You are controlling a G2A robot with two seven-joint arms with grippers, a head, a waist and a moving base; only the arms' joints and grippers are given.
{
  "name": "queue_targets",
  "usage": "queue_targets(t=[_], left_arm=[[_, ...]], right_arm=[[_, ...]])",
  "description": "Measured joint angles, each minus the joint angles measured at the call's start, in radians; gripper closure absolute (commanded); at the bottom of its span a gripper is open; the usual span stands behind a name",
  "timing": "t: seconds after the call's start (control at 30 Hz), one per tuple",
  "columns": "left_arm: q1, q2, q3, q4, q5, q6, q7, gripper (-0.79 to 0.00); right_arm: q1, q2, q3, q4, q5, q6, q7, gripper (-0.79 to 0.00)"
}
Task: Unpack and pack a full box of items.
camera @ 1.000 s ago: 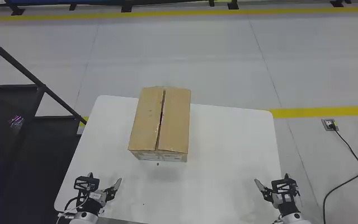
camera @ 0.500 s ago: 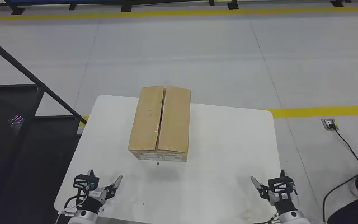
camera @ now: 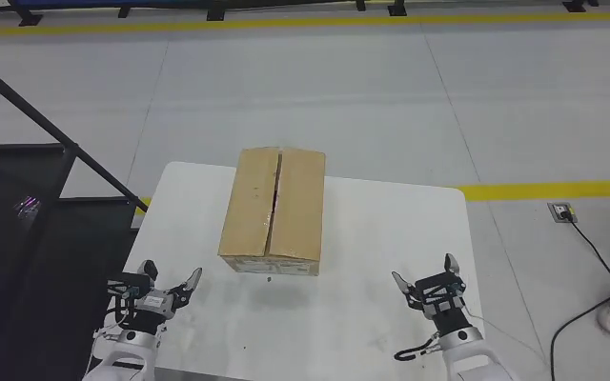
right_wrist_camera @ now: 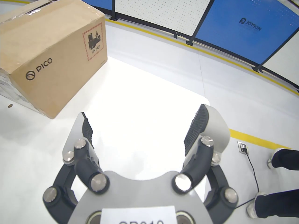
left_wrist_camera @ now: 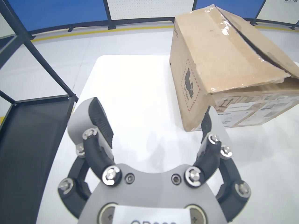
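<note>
A brown cardboard box (camera: pixel 274 208) stands in the middle of the white table (camera: pixel 381 248), its two top flaps folded down with a narrow dark slit between them. The box (left_wrist_camera: pixel 224 59) carries a red-framed label on one side, and a corner of one flap lifts slightly. My left gripper (camera: pixel 170 286) hovers open near the table's front left, short of the box, with nothing between its fingers (left_wrist_camera: pixel 100 120). My right gripper (camera: pixel 425 276) hovers open near the front right, away from the box (right_wrist_camera: pixel 51 54), also holding nothing.
A black metal rack (camera: pixel 38 219) stands just left of the table. A tiny dark speck (camera: pixel 269 279) lies on the table in front of the box. A power cable (camera: pixel 581 314) runs over the floor at the right.
Both grippers have moved forward from the table's front edge toward the box. The right one has also shifted inward to the left. The box has not moved.
</note>
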Motion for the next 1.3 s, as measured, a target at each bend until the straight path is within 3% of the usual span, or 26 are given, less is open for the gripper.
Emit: queue_targets(t=[0.27,0.37,0.5,0.7,0.8,1.17,1.3], left_arm=[[0.001,0.0,0.0,-0.001,0.001,0.001,0.0,-0.785],[-0.02,-0.001,0.001,0.013,-0.02,0.001,-0.022,-0.785],[-0.088,-0.007,0.025,0.056,-0.021,0.036,-0.03,-0.785],[-0.185,-0.025,0.101,0.135,-0.055,0.12,-0.001,-0.785],[-0.217,-0.034,0.131,0.171,-0.08,0.152,0.011,-0.785],[-0.225,-0.037,0.138,0.181,-0.099,0.147,0.004,-0.785],[-0.235,-0.039,0.148,0.182,-0.089,0.141,-0.003,-0.785]], right_arm=[[-0.002,0.0,0.003,-0.003,0.004,0.0,-0.005,-0.785],[0.004,0.001,-0.003,-0.017,-0.038,-0.009,-0.068,-0.785],[0.081,-0.001,-0.095,-0.017,-0.219,-0.1,-0.084,-0.785],[0.252,-0.029,-0.317,0.033,-0.425,-0.158,-0.035,-0.785],[0.309,-0.042,-0.368,0.054,-0.421,-0.157,-0.048,-0.785],[0.311,-0.047,-0.391,0.077,-0.403,-0.168,-0.091,-0.785],[0.398,-0.074,-0.474,0.158,-0.362,-0.189,-0.122,-0.763]])
